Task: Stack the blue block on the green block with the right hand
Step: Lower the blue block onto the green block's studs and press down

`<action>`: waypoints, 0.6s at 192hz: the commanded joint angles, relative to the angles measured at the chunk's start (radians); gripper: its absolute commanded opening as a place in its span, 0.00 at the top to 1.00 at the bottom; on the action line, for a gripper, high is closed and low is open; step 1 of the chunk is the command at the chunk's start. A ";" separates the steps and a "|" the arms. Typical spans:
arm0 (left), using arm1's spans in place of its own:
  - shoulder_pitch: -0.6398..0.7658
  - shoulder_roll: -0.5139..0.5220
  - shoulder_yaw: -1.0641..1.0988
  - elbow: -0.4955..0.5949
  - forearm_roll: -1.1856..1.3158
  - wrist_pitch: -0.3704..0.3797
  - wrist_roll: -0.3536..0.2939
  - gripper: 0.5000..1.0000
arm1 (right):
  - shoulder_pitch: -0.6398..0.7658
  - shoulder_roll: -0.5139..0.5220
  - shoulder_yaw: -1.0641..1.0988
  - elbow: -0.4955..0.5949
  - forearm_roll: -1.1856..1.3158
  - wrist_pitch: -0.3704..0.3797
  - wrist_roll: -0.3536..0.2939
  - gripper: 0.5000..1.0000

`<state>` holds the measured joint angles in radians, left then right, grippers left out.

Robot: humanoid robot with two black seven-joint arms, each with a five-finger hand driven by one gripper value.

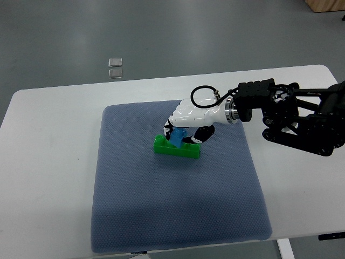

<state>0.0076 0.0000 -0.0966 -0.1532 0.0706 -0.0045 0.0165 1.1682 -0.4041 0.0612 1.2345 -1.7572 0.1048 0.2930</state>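
A long green block (pixel 177 148) lies on the blue-grey mat (pixel 178 205) near its upper middle. A small blue block (pixel 179 137) is tilted just above the green block's top, touching or nearly touching it. My right hand (pixel 186 127), white with black finger joints, is shut on the blue block from above, its arm coming in from the right edge. Part of the blue block is hidden under the fingers (pixel 203 135).
The mat lies on a white table (pixel 48 162). Two small clear squares (pixel 115 67) sit on the grey floor beyond the table's far edge. The black forearm (pixel 302 116) spans the table's right side.
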 commanded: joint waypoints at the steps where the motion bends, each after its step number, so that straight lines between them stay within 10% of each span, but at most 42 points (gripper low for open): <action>1: 0.000 0.000 0.000 0.001 0.000 0.000 0.000 0.00 | -0.010 0.002 -0.001 -0.006 -0.007 -0.008 -0.002 0.84; 115: 0.000 0.000 0.000 0.000 0.000 0.000 0.000 0.00 | -0.024 0.025 -0.006 -0.041 -0.018 -0.034 -0.002 0.84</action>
<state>0.0076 0.0000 -0.0966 -0.1531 0.0706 -0.0046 0.0162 1.1484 -0.3789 0.0574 1.1971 -1.7671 0.0771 0.2914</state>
